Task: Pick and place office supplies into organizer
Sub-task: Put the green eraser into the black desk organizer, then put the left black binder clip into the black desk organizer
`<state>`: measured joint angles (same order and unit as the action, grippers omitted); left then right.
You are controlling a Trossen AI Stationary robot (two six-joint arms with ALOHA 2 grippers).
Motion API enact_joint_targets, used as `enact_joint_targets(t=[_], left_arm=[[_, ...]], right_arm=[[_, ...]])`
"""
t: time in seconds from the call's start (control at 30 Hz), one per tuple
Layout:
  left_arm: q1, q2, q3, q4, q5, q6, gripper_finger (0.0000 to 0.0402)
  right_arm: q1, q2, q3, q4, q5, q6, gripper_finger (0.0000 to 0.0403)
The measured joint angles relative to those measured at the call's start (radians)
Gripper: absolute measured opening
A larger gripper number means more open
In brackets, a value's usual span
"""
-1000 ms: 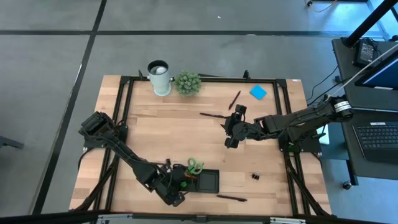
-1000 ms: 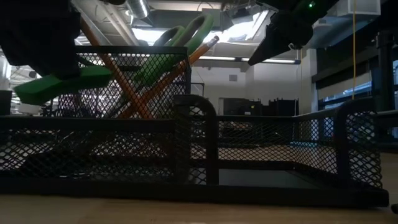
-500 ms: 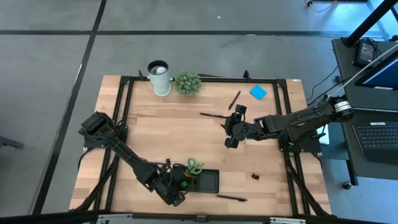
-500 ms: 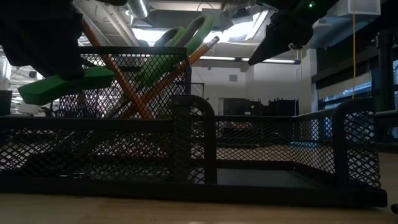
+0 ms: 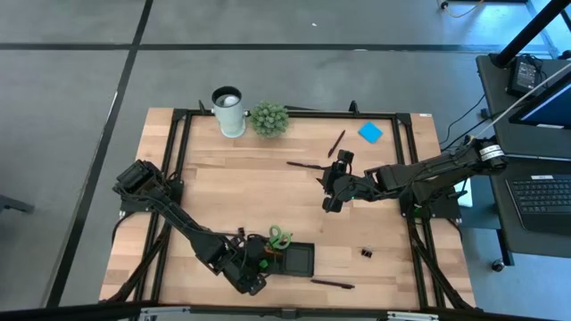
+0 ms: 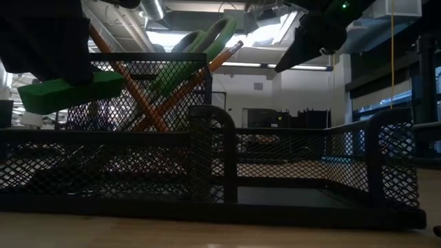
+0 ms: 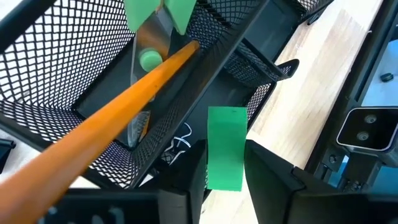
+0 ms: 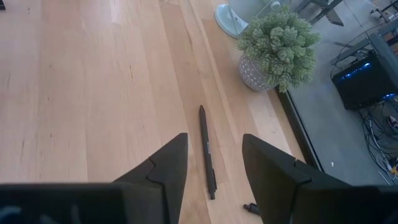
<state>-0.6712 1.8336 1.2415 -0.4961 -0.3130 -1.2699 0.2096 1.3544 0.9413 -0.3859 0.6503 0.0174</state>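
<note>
The left gripper (image 7: 225, 163) hangs over the near-left part of the organizer (image 5: 287, 259). The green eraser (image 7: 225, 147) lies lengthwise between its two fingers (image 7: 272, 171), above the mesh rim. Both fingers are against its sides, so the eraser is gripped. Scissors (image 5: 279, 237) and an orange pencil (image 7: 118, 109) stand in the tall compartment. The right gripper (image 8: 212, 163) hovers mid-table with fingers parted, empty, a black pen (image 8: 206, 151) on the wood below the gap.
</note>
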Motion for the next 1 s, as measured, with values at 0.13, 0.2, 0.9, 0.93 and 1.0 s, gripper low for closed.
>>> enact_joint_targets(t=[0.13, 0.2, 0.9, 0.93, 1.0], left_arm=[[0.0, 0.0, 0.0, 0.0, -0.003, 0.0, 0.0109], [0.0, 0.0, 0.0, 0.0, -0.013, 0.0, 0.0111], [-0.008, -0.002, -0.001, 0.138, 0.546, -0.03, 0.0104], [-0.009, -0.003, -0.001, 0.138, 0.558, -0.036, 0.0104], [-0.014, -0.006, 0.0, 0.138, 0.6, -0.06, 0.0104]], right_arm=[[0.0, 0.0, 0.0, 0.0, 0.0, 0.0, 0.0156], [0.0, 0.0, 0.0, 0.0, 0.0, 0.0, 0.0156], [0.0, 0.0, 0.0, 0.0, 0.0, -0.004, 0.0156], [0.0, 0.0, 0.0, 0.0, 0.0, -0.004, 0.0156], [0.0, 0.0, 0.0, 0.0, 0.0, -0.003, 0.0156]])
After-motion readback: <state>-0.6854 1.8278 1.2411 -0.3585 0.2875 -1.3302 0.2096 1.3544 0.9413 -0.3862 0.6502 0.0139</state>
